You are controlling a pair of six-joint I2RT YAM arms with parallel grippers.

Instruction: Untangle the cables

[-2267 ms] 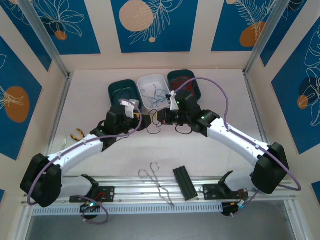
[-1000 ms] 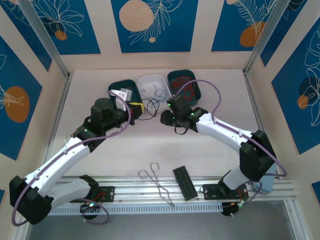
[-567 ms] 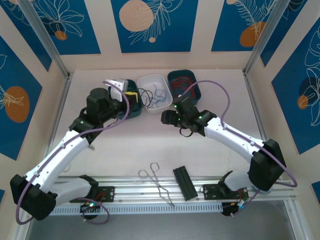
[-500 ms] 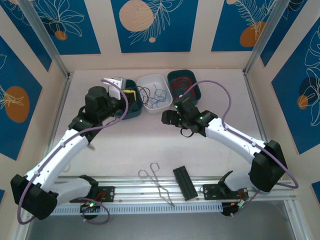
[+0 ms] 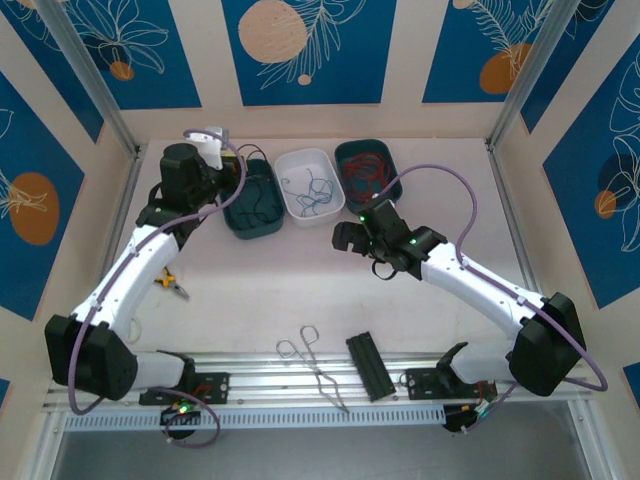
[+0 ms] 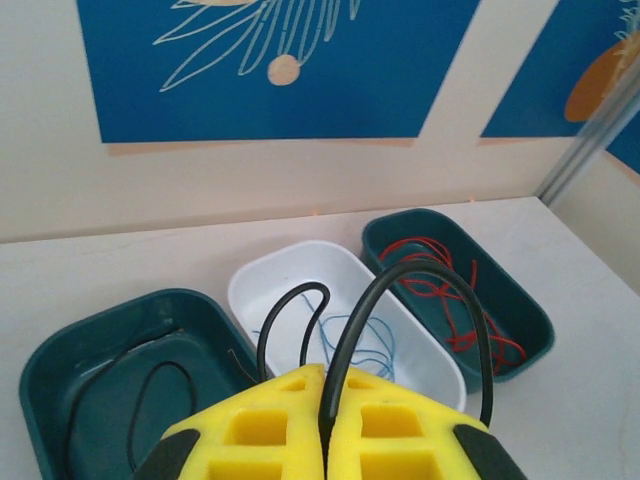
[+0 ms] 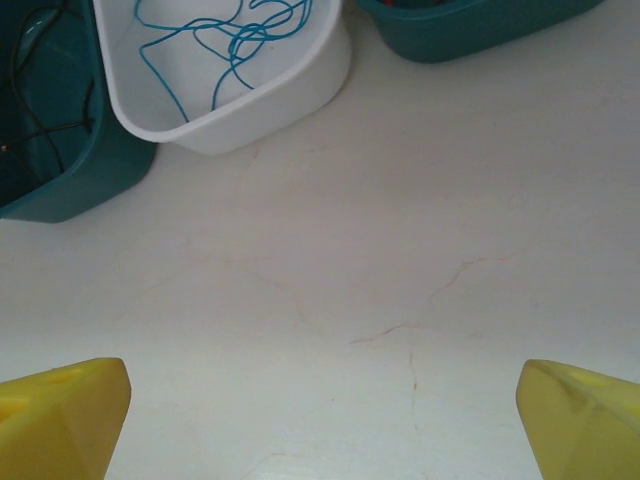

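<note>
pinching black cable (image 6: 420,265) tight in left gripper (image 6: 325,405), up by dark green tray (image 6: 60,350). gaping wide with right gripper (image 7: 320,410), holding nothing, over table (image 7: 400,250) near white tray (image 7: 250,120).

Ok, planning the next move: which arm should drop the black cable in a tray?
Left. The left gripper is shut on the black cable by the left teal tray; the right gripper is open over bare table.

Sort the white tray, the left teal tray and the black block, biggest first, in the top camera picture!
1. white tray and left teal tray: these two look about the same size, so I won't rank one over the other.
2. black block: clearly the smallest.
</note>
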